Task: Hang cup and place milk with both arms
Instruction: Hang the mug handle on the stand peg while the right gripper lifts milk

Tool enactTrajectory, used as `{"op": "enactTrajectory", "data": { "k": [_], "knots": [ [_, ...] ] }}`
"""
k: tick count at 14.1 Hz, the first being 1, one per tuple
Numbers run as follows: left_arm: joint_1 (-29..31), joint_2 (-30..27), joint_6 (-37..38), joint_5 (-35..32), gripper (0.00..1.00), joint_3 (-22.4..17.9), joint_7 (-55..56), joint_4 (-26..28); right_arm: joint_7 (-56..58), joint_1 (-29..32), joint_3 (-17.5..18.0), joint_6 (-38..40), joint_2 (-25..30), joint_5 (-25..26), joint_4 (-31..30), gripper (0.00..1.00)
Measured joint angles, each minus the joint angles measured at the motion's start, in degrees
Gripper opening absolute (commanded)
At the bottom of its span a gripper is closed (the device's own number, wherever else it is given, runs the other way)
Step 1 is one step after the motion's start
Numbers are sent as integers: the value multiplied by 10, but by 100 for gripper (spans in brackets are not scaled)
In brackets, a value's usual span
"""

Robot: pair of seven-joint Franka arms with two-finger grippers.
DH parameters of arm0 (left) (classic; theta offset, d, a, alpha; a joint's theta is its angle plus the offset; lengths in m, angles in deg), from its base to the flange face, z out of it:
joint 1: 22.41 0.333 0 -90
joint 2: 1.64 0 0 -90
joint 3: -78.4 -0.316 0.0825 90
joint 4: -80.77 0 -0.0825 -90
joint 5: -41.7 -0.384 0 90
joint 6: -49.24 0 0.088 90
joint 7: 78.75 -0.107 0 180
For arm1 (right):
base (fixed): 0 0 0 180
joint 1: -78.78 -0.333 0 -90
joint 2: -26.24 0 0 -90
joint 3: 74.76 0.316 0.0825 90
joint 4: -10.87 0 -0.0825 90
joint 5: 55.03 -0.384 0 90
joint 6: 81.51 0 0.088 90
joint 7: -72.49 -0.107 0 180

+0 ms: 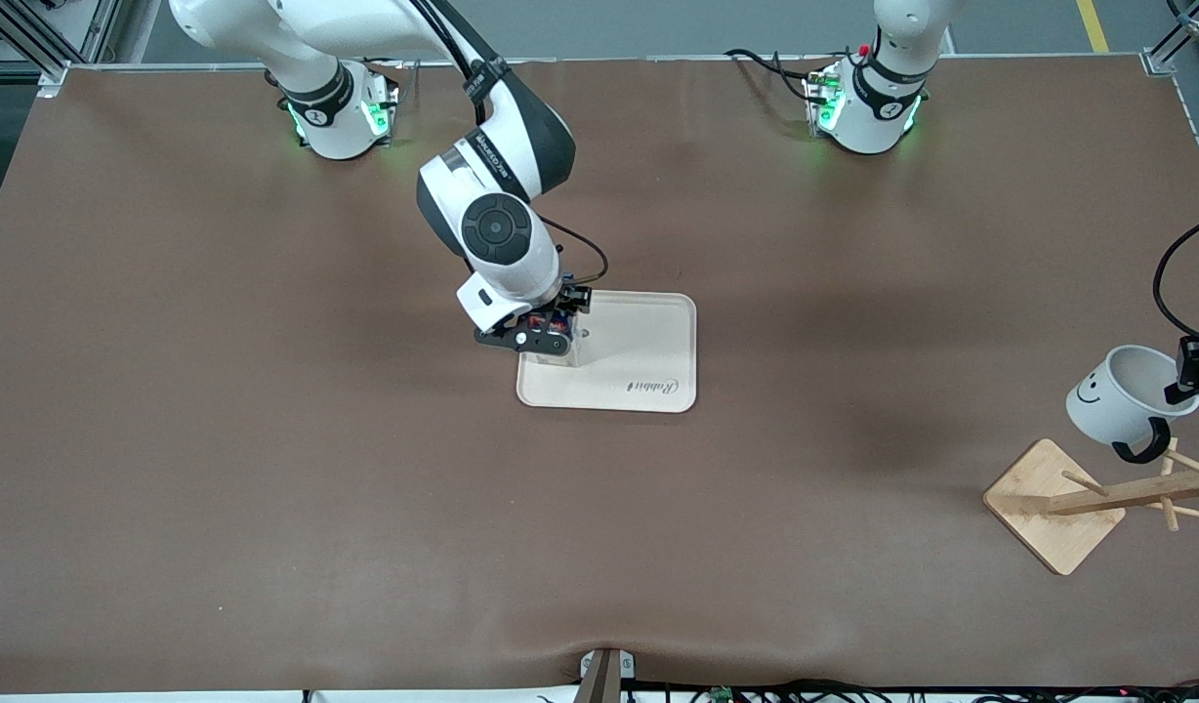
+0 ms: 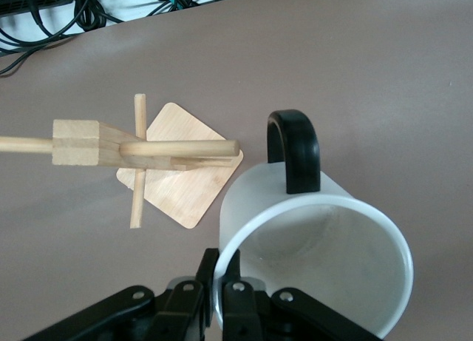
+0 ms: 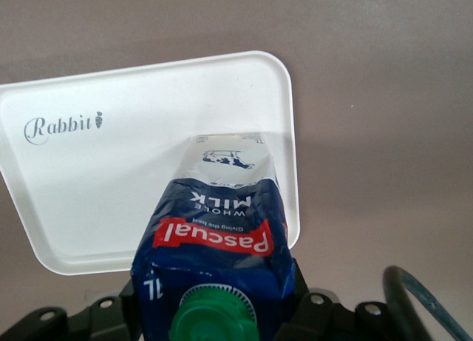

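Note:
My right gripper [image 1: 546, 334] is closing on the dark blue top of the milk [image 3: 214, 230], with the green cap [image 3: 211, 319] between its jaws. The carton's whitish lower end is at the white tray [image 3: 96, 178], at the tray's [image 1: 648, 342] end toward the right arm. I cannot tell if it rests there. My left gripper [image 2: 228, 278] is shut on the rim of the white cup [image 2: 325, 260]. It holds the cup [image 1: 1119, 395] tilted in the air over the wooden rack [image 1: 1097, 498]. The black handle [image 2: 295, 149] hangs beside a peg [image 2: 181, 147], apart from it.
The rack's square wooden base [image 2: 185, 186] stands on the brown table near the left arm's end, nearer the camera than the tray. Cables [image 2: 44, 8] lie along the table's edge. The tray bears the word Rabbit [image 3: 59, 126].

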Motion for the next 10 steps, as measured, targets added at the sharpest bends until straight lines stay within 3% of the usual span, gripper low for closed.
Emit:
{"op": "enactTrajectory", "data": {
  "k": [3,8,10],
  "knots": [
    [0,10,0,0,0,0,-10,-2,-11,2,-2,11,0,0,16,0],
    [11,20,0,0,0,-1,-24,-16,-7,66,-12,173,8,1,110,0],
    [12,24,0,0,0,-1,-25,-19,60,121,-15,231,17,2,117,0]
  ]
}}
